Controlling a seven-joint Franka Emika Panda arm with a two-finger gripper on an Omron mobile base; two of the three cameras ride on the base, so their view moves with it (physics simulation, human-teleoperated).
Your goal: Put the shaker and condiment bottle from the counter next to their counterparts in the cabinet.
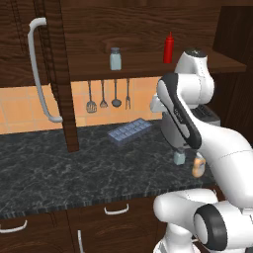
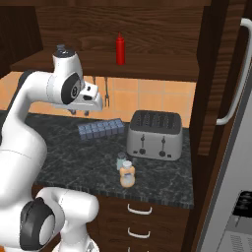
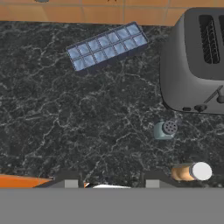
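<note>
Two small containers stand close together near the front edge of the counter, in front of the toaster: the shaker, pale blue-grey with a grey cap, and the condiment bottle, tan-orange with a whitish cap, which is the nearer of the two to the counter's front edge. They stand just beside each other; whether they touch cannot be told. The gripper hangs well above the counter, up near the level of the cabinet shelf board, and nothing sits between its fingers, which stand wide apart. In the hand view the finger tips rise at the bottom over bare dark stone, with the shaker above and to the right of them and the condiment bottle further right, level with the tips; both lie apart from the gripper. A blue ice cube tray lies toward the back edge of the counter, left of the toaster. On the shelf board stand the counterparts, a pale shaker and a slim red bottle, well apart from each other.
</note>
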